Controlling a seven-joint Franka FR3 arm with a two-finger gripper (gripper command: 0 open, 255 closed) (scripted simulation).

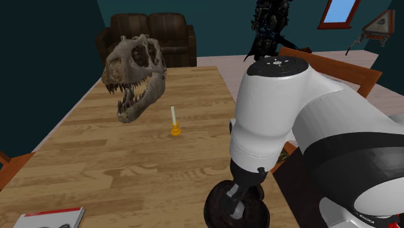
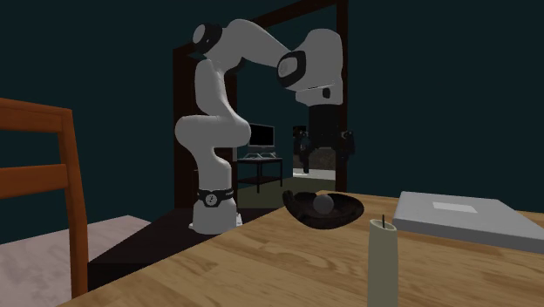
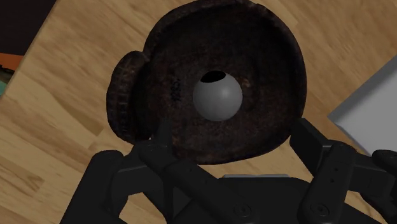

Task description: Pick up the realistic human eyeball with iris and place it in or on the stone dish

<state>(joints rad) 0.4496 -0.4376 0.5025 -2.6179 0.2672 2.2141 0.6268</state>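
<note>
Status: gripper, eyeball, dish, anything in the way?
Gripper open, hovering above the dark dish. Grey eyeball lies inside the dish, not held. Flat grey book beside the dish, apart from the fingers.

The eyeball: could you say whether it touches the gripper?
Apart. The second exterior view shows a gap between the gripper above and the eyeball in the dish.
</note>
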